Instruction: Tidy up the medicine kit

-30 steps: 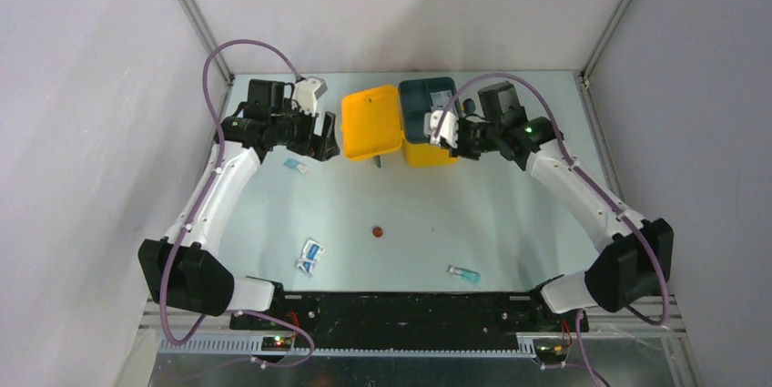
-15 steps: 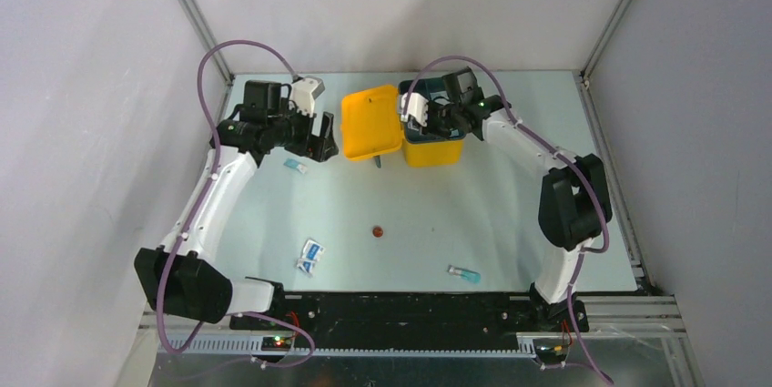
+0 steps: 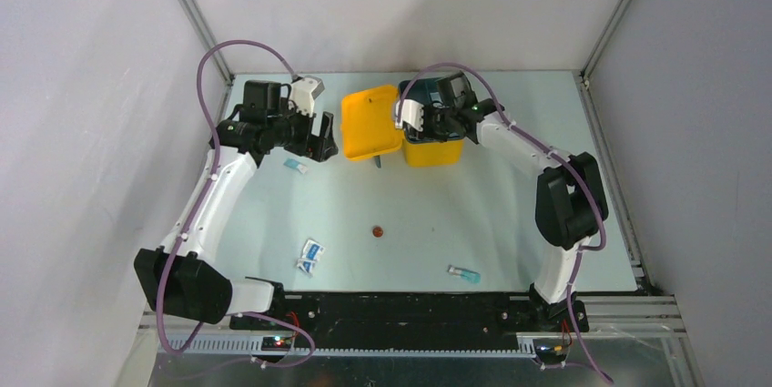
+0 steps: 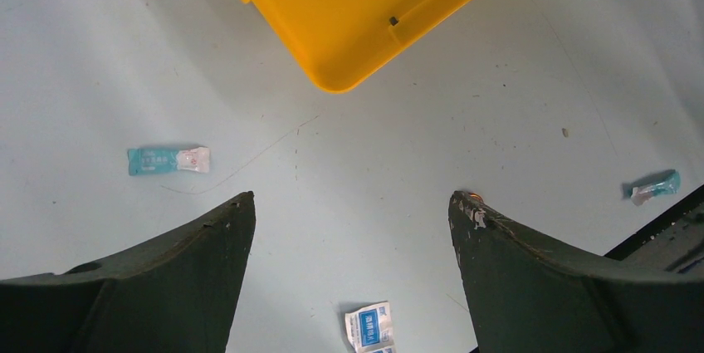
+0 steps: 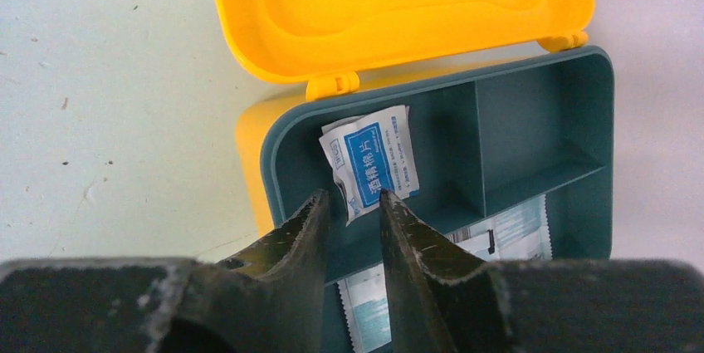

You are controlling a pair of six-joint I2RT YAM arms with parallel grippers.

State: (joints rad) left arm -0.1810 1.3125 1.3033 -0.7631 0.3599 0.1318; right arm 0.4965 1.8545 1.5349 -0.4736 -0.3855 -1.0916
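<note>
The medicine kit [image 3: 371,123] lies open at the back of the table, its yellow lid [image 5: 398,4] flat to the left of its base. A dark teal tray [image 5: 540,120] sits in the base. My right gripper [image 3: 421,125] hangs over the tray, its jaws [image 5: 354,197] a little apart. A white-and-blue sachet [image 5: 371,160] lies in the tray's near-left compartment, one corner between my fingertips and not pinched. My left gripper [image 3: 323,146] stands wide open and empty [image 4: 353,199] above the table, left of the lid [image 4: 349,12].
Larger striped sachets [image 5: 506,232] lie in the tray's lower compartment. Loose on the table are a teal sachet [image 3: 293,166] by the left gripper, a white-and-blue pair [image 3: 310,257] at the near left, another teal one [image 3: 464,274] at the near right, and a small reddish disc [image 3: 376,232].
My right arm swung left over the tray, and its jaws went from shut to slightly apart. The sachet now rests in the compartment. The left arm barely moved.
</note>
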